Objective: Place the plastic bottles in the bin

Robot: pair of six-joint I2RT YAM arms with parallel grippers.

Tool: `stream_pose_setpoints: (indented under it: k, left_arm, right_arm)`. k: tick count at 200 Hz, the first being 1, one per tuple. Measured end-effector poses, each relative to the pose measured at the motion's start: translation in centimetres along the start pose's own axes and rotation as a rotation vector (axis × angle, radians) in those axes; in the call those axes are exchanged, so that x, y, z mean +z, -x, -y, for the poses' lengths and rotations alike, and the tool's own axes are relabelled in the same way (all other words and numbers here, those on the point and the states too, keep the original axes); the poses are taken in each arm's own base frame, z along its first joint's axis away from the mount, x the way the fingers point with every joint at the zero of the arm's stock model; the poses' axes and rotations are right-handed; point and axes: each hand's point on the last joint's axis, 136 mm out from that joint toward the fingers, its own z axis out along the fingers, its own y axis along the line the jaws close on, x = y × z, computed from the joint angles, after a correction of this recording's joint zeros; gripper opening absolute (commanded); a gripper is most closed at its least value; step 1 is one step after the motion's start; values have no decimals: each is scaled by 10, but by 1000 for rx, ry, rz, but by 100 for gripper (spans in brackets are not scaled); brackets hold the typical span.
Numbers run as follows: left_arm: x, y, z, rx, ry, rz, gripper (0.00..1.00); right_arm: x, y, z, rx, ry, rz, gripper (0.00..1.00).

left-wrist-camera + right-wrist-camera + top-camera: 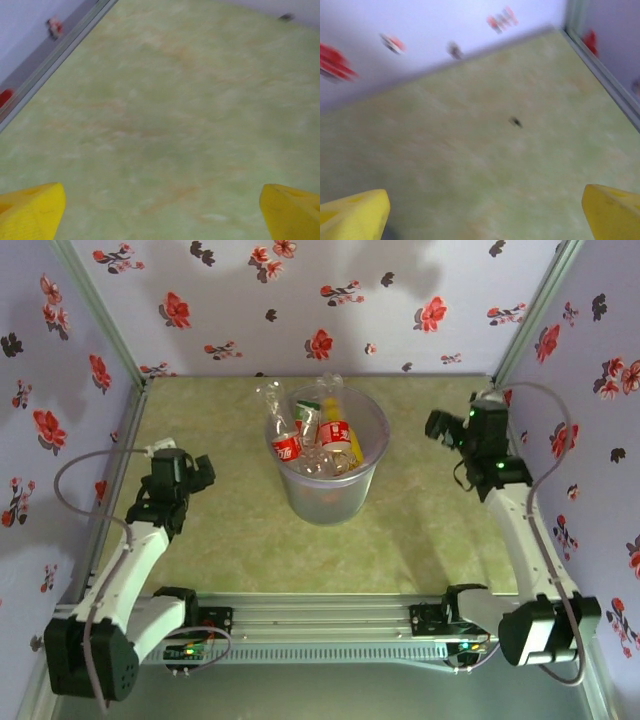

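My L gripper [160, 215]: fingers wide apart, nothing between. R gripper [485, 212] likewise, over bare table [165, 115]. Centre: plastic bottles [315, 435] piled in bin [325, 502], some poking above rim. Risk: my arm nudges bin, top bottles spill.

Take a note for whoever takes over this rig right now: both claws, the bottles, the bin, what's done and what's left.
Left claw: open, holding nothing, over bare table to the left of the bin.
Right claw: open, holding nothing, to the right of the bin near the side wall.
Plastic bottles: piled inside the bin, which stands upright mid-table; some stick up above its rim.
Done: every bottle seen from above is in the bin.
Left: probably nothing; check behind the bin, then park the arms.
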Motion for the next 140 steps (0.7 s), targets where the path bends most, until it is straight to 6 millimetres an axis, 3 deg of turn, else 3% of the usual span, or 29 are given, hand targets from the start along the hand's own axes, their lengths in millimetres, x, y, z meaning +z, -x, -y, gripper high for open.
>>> stream_pose_setpoints:
  k: [18, 37, 74, 107, 140]
  left_arm:
    - [21, -24, -14, 39, 61, -42, 100]
    - [35, -35, -21, 72, 88, -58, 100]
    - [55, -23, -15, 86, 77, 21, 100]
    - [75, -33, -15, 102, 82, 33, 100]
    - [83, -23, -8, 119, 62, 99, 100]
  right_arm:
    - [33, -59, 31, -56, -132, -111, 99]
    - [47, -94, 51, -85, -209, -151, 99]
    - [61, -97, 60, -64, -233, -35, 99]
    - [75, -95, 61, -67, -231, 55, 99]
    - [89, -110, 65, -85, -229, 90, 99]
